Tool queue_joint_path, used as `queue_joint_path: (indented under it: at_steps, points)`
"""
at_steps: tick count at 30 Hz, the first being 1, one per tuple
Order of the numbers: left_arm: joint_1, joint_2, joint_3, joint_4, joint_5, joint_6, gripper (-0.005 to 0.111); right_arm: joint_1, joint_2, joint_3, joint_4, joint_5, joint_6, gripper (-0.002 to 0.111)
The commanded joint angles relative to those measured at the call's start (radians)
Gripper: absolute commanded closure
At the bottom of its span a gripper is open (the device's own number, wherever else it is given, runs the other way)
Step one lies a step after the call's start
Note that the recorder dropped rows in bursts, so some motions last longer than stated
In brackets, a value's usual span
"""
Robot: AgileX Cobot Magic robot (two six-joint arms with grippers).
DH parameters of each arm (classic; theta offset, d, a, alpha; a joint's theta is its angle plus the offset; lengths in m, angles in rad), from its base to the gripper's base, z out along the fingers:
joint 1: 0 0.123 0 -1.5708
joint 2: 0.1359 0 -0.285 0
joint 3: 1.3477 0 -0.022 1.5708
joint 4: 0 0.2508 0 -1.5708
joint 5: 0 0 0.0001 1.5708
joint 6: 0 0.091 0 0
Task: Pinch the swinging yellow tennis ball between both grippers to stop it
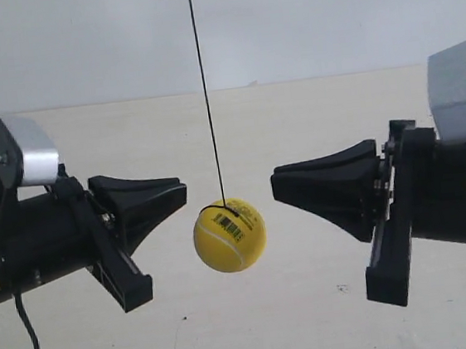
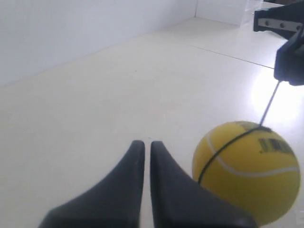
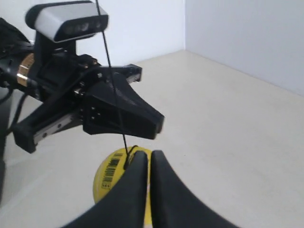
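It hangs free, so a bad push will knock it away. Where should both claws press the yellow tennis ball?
Probably at its widest middle band, from opposite sides, level: the yellow tennis ball is round and its string takes the top. The shut left claw and right claw flank it, tips about level with its top.

Cream tabletop, white wall behind

The black wedge-shaped left gripper and black wedge-shaped right gripper point level at each other, jaws closed to thin slits.
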Motion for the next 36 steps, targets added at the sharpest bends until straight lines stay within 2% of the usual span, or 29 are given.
queue_joint_path:
  at_steps: [1,11,14,19,26,36]
  points:
    - [-0.001,-0.141,0.005,-0.044,0.104,-0.036,0.102,0.001,-0.135,-0.006,-0.003,0.126,0.054,0.108]
    - [-0.001,-0.486,0.005,-0.262,0.485,0.011,0.102,0.001,-0.46,-0.006,-0.003,0.322,0.204,0.108]
    - [-0.001,-0.656,0.005,-0.298,0.615,0.026,0.102,0.001,-0.616,-0.006,-0.003,0.451,0.275,0.108]
    - [-0.001,-0.833,0.005,-0.298,0.704,-0.007,0.102,0.001,-0.761,-0.006,-0.003,0.515,0.297,0.108]
    - [-0.001,-1.068,0.005,-0.298,0.839,-0.008,0.102,0.001,-0.92,-0.006,-0.003,0.517,0.296,0.108]
    - [-0.001,-1.133,0.005,-0.298,0.841,-0.008,0.102,0.001,-0.921,-0.006,-0.003,0.515,0.299,0.108]
